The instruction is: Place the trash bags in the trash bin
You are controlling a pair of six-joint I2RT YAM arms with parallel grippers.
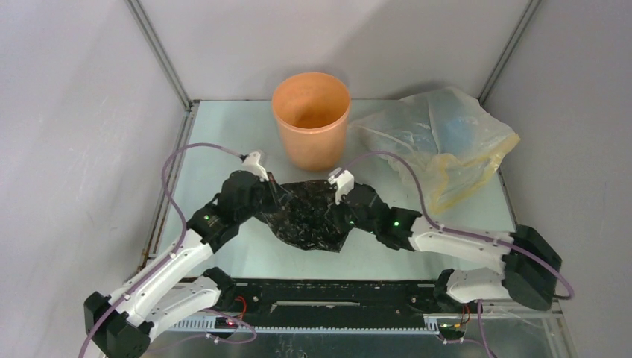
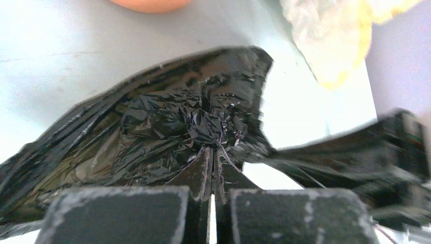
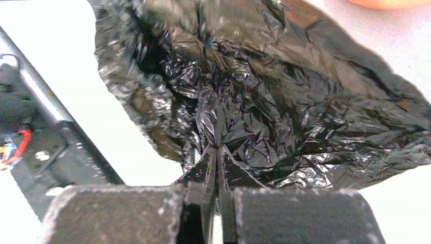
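Left claw (image 2: 212, 150): clenched on a pinch of the black trash bag (image 2: 152, 132), its two fingers pressed together with crumpled film bunched at their tips.
Right claw (image 3: 217, 147): likewise clamped on the same bag, fingers closed with a fold of glossy plastic caught between them.
Grip points: from above, the left claw held the bag's left side and the right claw its right side, so the bag was spread between them.
Trash bag: crinkly, shiny and black, a wide wrinkled sheet tapering to a point at its near edge. I could not tell whether that lower edge touched the tabletop (image 1: 216, 149).
Bag's place: outside the bin, on its near side and close to it, between the two arms.
Trash bin (image 1: 311, 123): a round orange bucket that stood upright toward the back of the tabletop with its mouth open; no bag showed inside it.
Yellowish bag (image 1: 447, 145): translucent and crumpled, it lay at the back right, just beside the bin and apart from both claws.
Right wrist picture: blurred along its left side.
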